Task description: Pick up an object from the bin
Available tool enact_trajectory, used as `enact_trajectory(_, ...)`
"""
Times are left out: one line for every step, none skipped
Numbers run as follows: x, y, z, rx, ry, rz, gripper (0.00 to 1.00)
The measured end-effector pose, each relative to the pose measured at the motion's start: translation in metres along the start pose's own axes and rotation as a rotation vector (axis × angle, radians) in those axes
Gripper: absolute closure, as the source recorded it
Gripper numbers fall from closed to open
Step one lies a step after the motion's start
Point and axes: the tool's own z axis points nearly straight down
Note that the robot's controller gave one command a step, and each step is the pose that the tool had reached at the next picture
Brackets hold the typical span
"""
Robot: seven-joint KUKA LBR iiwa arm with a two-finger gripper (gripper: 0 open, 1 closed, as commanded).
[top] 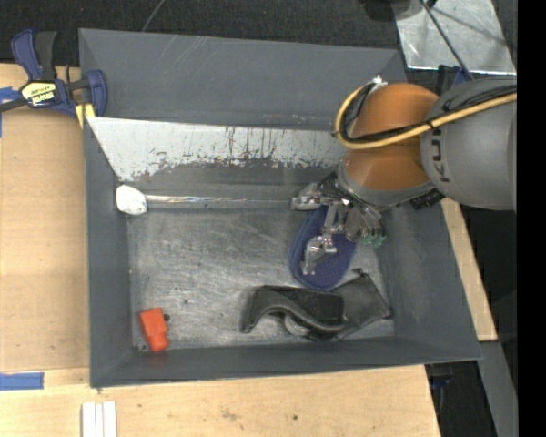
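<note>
— Closest to the lens, riding highest: the orange wrist cover (389, 144), leaning in from the right.
— And under it?
— The gripper (326, 247), down low over a blue oval piece (340, 264), flat like a shoe insole, lying right of centre on the floor of the bin (105, 244). Likely a fair target: flat, clear of the walls.
— Open or shut?
— Cannot tell; too much metal bunched over the blue.
— Neighbours?
— A black curled thing (314, 309), perhaps a strap or shoe part, just in front of the blue piece and close beside it. Well apart: a small orange block (153, 329) in the near-left corner, a white lump (131, 199) against the back-left wall.
— Picked yet?
— Not to be claimed; nothing visibly clamped, blue piece apparently flat on the floor.
</note>
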Motion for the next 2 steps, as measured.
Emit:
enact_trajectory(0.000, -0.002, -0.002, 0.003, 0.005, -0.002, 1.00)
enact_trajectory(0.032, -0.055, -0.136, 0.009, 0.002, -0.173, 1.00)
